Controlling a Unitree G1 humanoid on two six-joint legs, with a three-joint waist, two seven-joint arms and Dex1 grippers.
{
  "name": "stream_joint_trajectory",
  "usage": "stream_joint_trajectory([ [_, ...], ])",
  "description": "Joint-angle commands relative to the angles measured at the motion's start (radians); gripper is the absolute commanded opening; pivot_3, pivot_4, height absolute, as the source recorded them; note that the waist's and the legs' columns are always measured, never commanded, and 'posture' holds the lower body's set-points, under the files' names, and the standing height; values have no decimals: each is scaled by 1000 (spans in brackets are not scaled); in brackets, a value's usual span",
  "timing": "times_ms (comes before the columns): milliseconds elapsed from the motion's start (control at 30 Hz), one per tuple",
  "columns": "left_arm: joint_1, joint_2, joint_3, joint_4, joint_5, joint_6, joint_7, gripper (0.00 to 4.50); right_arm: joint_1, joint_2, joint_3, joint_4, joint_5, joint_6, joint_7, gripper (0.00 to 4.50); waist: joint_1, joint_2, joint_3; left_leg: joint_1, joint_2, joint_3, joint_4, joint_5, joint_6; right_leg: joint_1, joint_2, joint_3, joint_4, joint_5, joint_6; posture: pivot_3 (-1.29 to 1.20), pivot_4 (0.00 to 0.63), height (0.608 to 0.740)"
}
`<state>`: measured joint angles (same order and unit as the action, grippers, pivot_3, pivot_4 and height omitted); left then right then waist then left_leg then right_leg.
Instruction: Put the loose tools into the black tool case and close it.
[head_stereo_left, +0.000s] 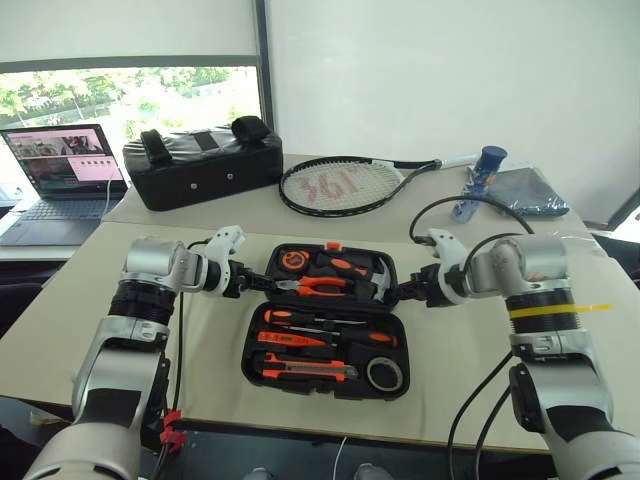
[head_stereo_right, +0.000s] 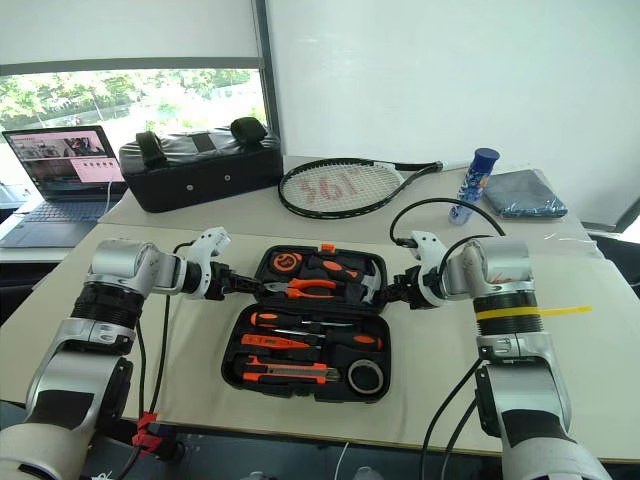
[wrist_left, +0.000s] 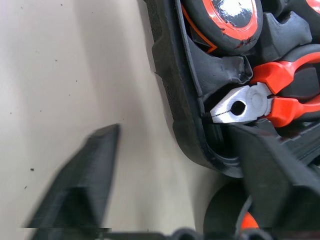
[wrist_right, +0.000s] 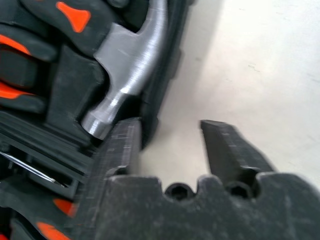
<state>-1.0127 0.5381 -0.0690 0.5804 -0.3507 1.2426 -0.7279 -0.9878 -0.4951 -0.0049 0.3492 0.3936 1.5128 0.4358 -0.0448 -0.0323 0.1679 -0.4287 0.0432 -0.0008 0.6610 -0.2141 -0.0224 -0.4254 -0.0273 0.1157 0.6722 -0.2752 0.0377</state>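
A plain white wall (head_stereo_left: 450, 70) stands behind the beige table (head_stereo_left: 560, 360). To the left a window (head_stereo_left: 130, 95) under a white blind lets in daylight from green trees outside. An open laptop (head_stereo_left: 65, 170) sits on a lower desk beside the window, near a dark post dividing window from wall.

Both arms are silver-grey metal with black ribbed bands. Yellow tape (head_stereo_left: 556, 310) rings the right forearm; black cables (head_stereo_left: 447, 208) loop off it. Each gripper has black fingers (wrist_left: 80, 187).

Left end effector (head_stereo_left: 256, 283) and right end effector (head_stereo_left: 405, 293) face inward, fingers parted.
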Motion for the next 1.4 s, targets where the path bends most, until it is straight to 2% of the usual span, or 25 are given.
stream_joint_trajectory([
  [33,-7,-1,-15,1,16,-6,-5,2108,-21,-11,40,21,-19,-8,9,526,1,0,0,0,0,0,0,0,0,0,0,0,0,0,0,0,150,740],
  [67,-6,-1,-11,2,16,-6,-5,1628,-23,-12,53,17,-17,-5,16,76,1,0,0,1,0,0,0,0,0,1,0,0,0,0,0,0,150,740],
  [100,-7,-3,-6,7,16,-5,-3,1236,-28,-10,56,22,-16,4,17,0,1,0,0,2,0,0,0,0,0,2,0,0,0,0,0,0,150,740],
  [133,-7,-5,-3,10,16,-5,-2,1072,-31,-9,58,26,-16,10,19,0,1,0,0,3,0,0,0,0,0,3,0,0,0,0,0,0,150,740],
  [233,-5,-10,13,10,17,-10,7,98,-36,-10,63,32,-19,1,26,0,1,1,-1,5,0,0,0,0,0,4,0,0,1,0,0,0,150,740],
  [267,1,-8,20,1,15,-16,9,40,-39,-5,48,34,-19,-4,22,0,0,1,-1,5,0,0,0,0,0,4,0,0,1,0,0,0,150,740],
  [333,15,-7,59,-21,-2,-19,12,40,-35,5,4,20,-14,-31,17,0,0,1,-1,5,0,0,0,0,0,4,0,0,1,0,0,0,150,740],
  [467,72,-1,138,-91,-37,-80,2,40,30,-1,-58,-120,49,-145,99,0,-1,1,-1,5,0,0,0,1,0,3,0,1,2,0,0,0,150,740],
  [567,147,-9,211,-180,-88,-166,-28,40,130,-34,-71,-264,91,-247,186,0,-2,1,0,3,0,0,0,1,0,1,0,1,4,0,0,0,150,740],
  [700,261,-17,264,-299,-133,-292,-80,40,263,-27,-131,-417,111,-403,215,0,-3,1,0,2,0,0,0,1,0,0,0,1,4,0,0,0,150,740],
  [833,398,-50,291,-427,-160,-537,-180,40,451,-24,-149,-526,80,-748,318,0,1,1,0,0,1,0,0,1,0,-1,0,1,2,0,0,0,150,740],
  [1000,545,-78,286,-489,-138,-816,-275,40,606,10,-153,-533,20,-1162,410,0,3,1,0,-2,0,1,0,1,0,-1,-2,1,-2,1,1,0,150,740],
  [1167,619,-80,256,-439,-63,-1119,-345,40,685,16,-107,-471,-84,-1541,481,0,1,1,0,0,0,1,0,1,0,0,-1,1,-2,1,2,0,150,740],
  [1333,641,-84,229,-357,34,-1414,-359,40,719,25,-95,-337,-183,-1878,470,0,2,1,0,3,0,2,0,1,0,4,-1,1,-3,1,1,0,150,740],
  [1400,655,-79,207,-348,52,-1484,-381,40,731,10,-80,-277,-202,-2034,504,0,2,1,0,3,0,2,0,1,0,4,-1,2,-3,1,2,0,150,740],
])
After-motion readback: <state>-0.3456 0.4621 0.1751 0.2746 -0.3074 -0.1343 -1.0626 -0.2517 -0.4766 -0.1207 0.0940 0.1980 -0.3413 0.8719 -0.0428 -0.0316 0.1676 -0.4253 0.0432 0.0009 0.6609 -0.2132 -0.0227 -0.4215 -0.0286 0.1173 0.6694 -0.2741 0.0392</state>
